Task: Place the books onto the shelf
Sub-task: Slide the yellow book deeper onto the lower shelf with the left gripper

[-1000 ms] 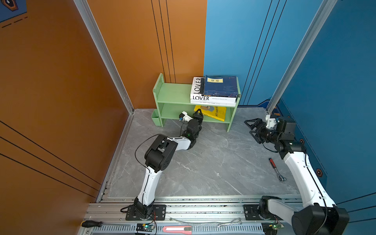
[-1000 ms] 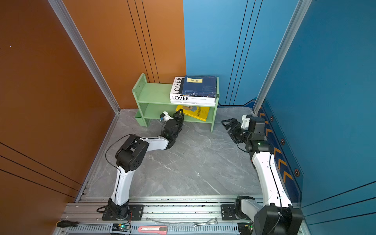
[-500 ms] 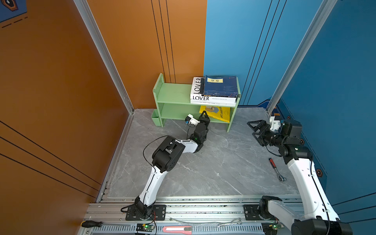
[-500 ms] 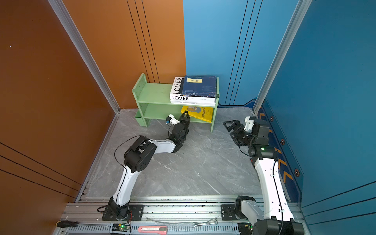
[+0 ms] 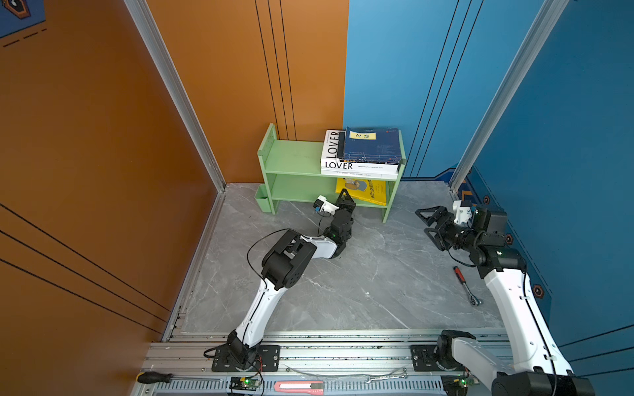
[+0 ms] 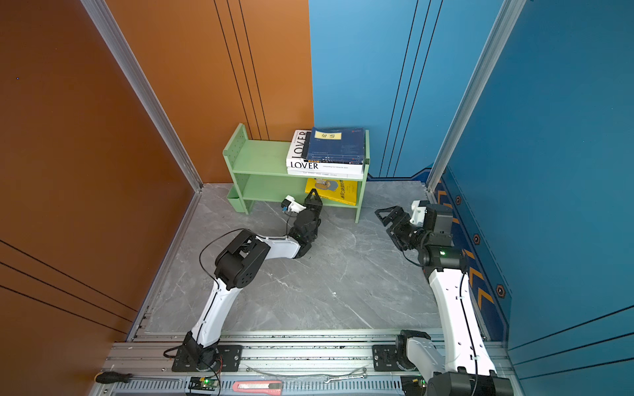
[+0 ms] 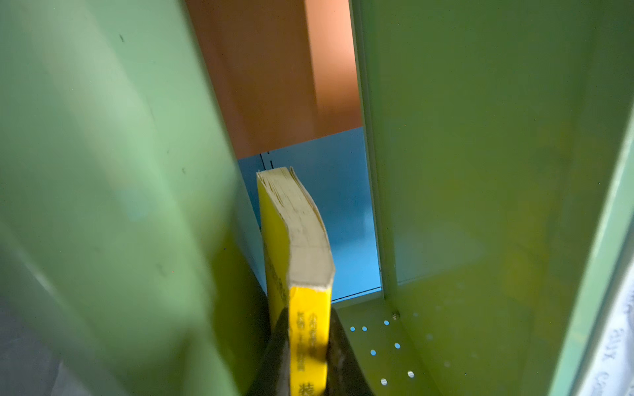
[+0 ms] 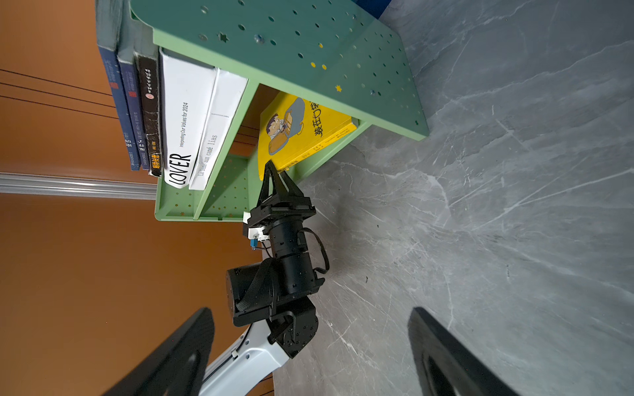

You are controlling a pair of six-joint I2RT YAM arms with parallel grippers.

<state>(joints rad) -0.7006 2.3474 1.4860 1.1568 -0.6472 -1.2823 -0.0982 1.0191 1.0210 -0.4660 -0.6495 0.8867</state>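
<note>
yellow book [image 5: 365,192] shifted right along the shelf [image 5: 291,161]'s lower tier
it is clamped by the left gripper [image 5: 344,196]; right gripper [image 5: 423,223] held apart, empty; release is left.

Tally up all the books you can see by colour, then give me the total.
navy books: 2
black book: 1
white books: 2
yellow book: 1
Total: 6

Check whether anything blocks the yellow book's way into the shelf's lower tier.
Nothing visible does. The left gripper is shut on the yellow book, which is already partly inside the lower tier; the wrist view shows only bare green board beside it and an open back.
</note>
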